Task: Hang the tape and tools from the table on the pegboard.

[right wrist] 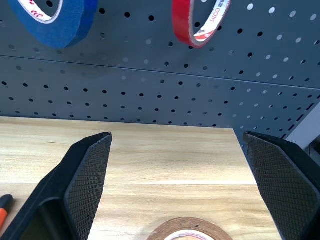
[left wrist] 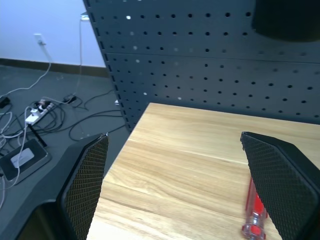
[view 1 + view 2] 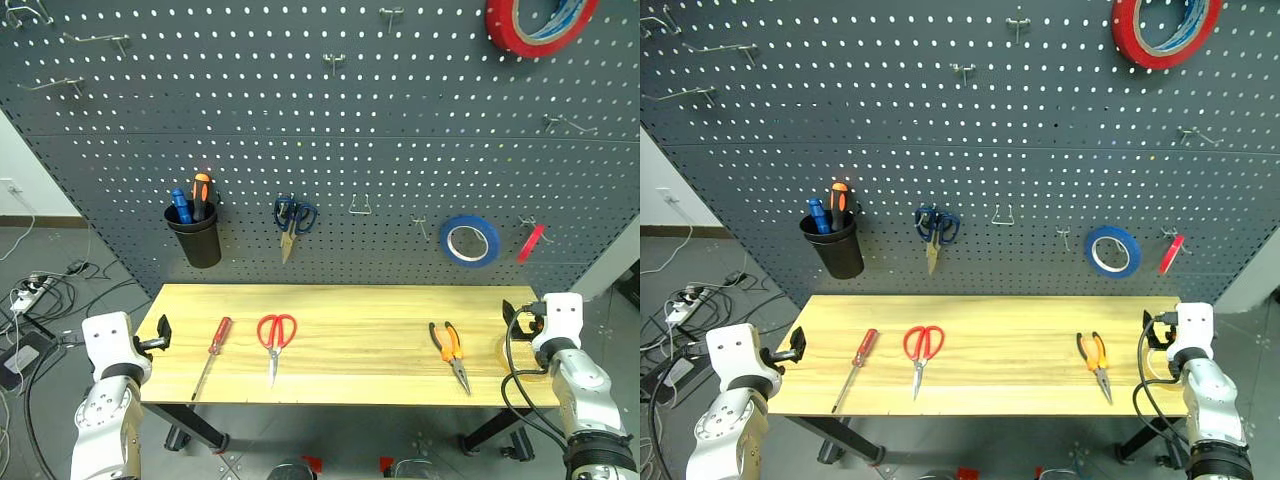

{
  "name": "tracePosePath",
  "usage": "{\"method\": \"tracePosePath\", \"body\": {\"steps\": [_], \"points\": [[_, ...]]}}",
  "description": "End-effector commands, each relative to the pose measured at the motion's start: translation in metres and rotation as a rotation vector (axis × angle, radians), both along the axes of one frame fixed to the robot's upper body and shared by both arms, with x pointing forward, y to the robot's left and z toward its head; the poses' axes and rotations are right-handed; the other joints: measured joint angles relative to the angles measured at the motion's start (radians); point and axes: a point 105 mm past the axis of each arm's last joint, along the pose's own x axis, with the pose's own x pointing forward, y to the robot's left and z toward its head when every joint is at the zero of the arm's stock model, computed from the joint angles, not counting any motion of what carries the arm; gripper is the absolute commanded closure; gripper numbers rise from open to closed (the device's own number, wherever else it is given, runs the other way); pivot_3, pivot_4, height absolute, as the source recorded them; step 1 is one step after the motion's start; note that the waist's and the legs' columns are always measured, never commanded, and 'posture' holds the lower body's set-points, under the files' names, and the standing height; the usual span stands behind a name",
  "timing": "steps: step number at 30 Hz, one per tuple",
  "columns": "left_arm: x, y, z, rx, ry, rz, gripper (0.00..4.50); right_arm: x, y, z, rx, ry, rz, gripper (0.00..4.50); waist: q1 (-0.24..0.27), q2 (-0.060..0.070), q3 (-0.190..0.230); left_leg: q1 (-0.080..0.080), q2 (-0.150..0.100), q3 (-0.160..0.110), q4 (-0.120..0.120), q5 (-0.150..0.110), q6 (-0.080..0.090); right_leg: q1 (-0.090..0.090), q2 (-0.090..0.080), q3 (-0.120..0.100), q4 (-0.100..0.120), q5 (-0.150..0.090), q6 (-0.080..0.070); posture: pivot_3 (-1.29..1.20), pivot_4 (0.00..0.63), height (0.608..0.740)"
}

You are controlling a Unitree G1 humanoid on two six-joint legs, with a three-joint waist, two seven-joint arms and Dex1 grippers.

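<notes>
On the wall behind everything hangs the big dark grey pegboard (image 3: 320, 120), with plenty of empty metal hooks. Below it is the light wooden worktop (image 3: 350, 300), and all four items sit on it unhung. Both tools hang off the worktop's ends with fingers spread wide, holding nothing: left tool (image 2: 175, 190) just past the left edge, right tool (image 1: 180, 185) hovering right over the tan tape roll (image 1: 187, 230) at the right end.

Handling guesses: the tape roll looks light and stiff, so pinch through the hole on one wall. The long-nose pliers (image 3: 450, 352) are probably the heaviest, so grab the rubbery orange-and-black handles. The red-handled scissors (image 3: 275, 340) lie flat, loops toward the board; take the loops. The slim red screwdriver (image 3: 213, 355) may roll, so grip its handle.

Writing: the red roll's (image 1: 200, 22) core reads something like "SITOO".
</notes>
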Motion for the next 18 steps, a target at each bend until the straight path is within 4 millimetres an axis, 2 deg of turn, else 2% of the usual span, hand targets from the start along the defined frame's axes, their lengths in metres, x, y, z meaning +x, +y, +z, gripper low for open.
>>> {"method": "tracePosePath", "body": {"steps": [1, 8, 18], "points": [[0.004, 0.001, 0.019, 0.056, -0.050, -0.020, 0.05, 0.009, -0.002, 0.023, -0.019, -0.083, 0.006, 0.00, 0.000, 0.000, 0.000, 0.000, 0.000, 0.000, 0.000, 0.000, 0.000, 0.000, 0.000, 0.000, 0.000, 0.000, 0.000, 0.04, 0.000, 0.740], [-0.006, 0.012, 0.016, 0.086, -0.027, 0.040, 0.05, 0.008, -0.032, 0.034, -0.044, -0.117, -0.122, 0.00, 0.001, 0.000, 0.000, 0.000, 0.000, 0.000, 0.000, 0.000, 0.000, 0.000, 0.000, 0.000, 0.000, 0.000, 0.000, 0.04, 0.000, 0.740], [-0.010, 0.019, 0.019, 0.112, -0.030, 0.079, 0.05, 0.009, -0.054, 0.044, -0.063, -0.130, -0.168, 0.00, 0.001, 0.000, 0.001, 0.000, 0.000, 0.001, 0.000, 0.000, 0.000, 0.000, 0.000, 0.001, 0.000, 0.000, 0.000, 0.04, 0.000, 0.740]]}}
